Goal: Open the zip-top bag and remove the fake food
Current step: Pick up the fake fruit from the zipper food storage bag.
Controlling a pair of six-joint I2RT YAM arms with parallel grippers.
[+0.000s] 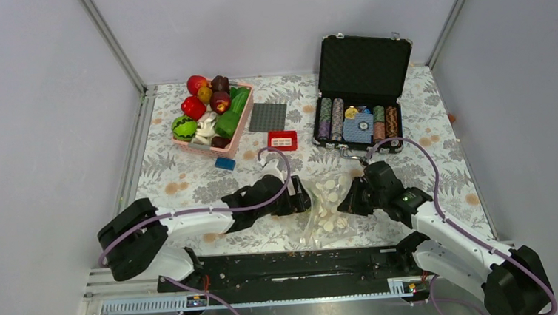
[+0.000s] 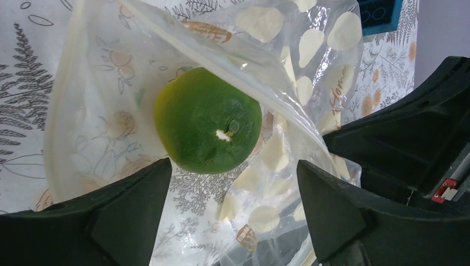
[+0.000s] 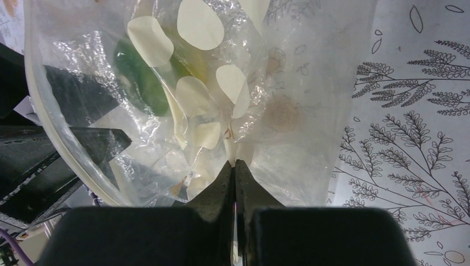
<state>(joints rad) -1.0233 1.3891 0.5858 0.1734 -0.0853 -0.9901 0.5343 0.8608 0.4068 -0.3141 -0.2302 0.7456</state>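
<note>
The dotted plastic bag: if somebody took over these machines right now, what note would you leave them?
Left claw: open, at the mouth of the clear cream-dotted zip-top bag.
Right claw: shut on the bag's plastic.
In the bag: one round green plastic fruit, just ahead of the left claw.
Done: the bag appears open; glossy plastic fruits and vegetables lie in the pink slotted basket, far left.
Left: grasp the green fruit and take it out.

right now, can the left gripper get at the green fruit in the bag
Probably yes: the left gripper is open at the mouth of the bag, green fruit just ahead; the right gripper pinches its edge.
</note>
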